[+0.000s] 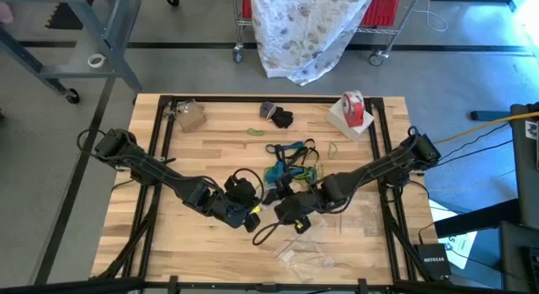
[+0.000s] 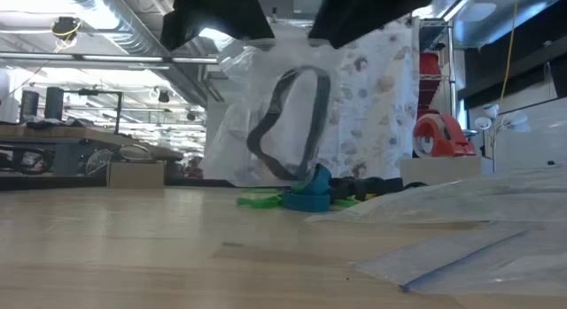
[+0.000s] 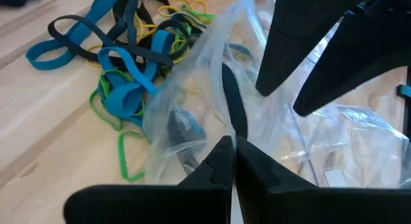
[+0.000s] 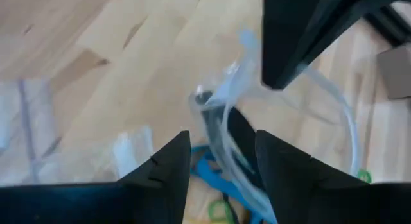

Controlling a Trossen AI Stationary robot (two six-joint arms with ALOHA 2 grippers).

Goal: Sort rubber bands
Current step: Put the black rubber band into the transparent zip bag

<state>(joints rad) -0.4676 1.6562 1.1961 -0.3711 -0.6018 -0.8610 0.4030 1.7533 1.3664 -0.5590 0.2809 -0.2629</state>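
Note:
My left gripper (image 1: 250,214) (image 3: 234,161) is shut on a clear plastic bag (image 2: 257,105) that hangs over the table's middle. A black rubber band (image 2: 297,123) hangs as a loop in the bag. My right gripper (image 1: 288,211) (image 4: 221,156) is open right beside the left one. The bag's crumpled top (image 4: 225,115) and the black band pass between its fingers. A pile of blue, green, black and yellow rubber bands (image 1: 290,159) (image 3: 128,70) lies on the table just beyond both grippers. My left gripper pinches the crumpled top of the clear bag (image 3: 221,124) between its two shut fingers, which slant downward. The bag hangs below them with the black band inside. My right gripper: I cannot tell whether its fingers touch the bag that runs between them.
More clear bags (image 1: 312,252) lie flat near the front edge, right of centre. A red-and-white tape roll (image 1: 354,109) on a white box stands at the far right. A small cardboard box (image 1: 189,115) is at the far left, with a dark lump (image 1: 278,117) at the far middle.

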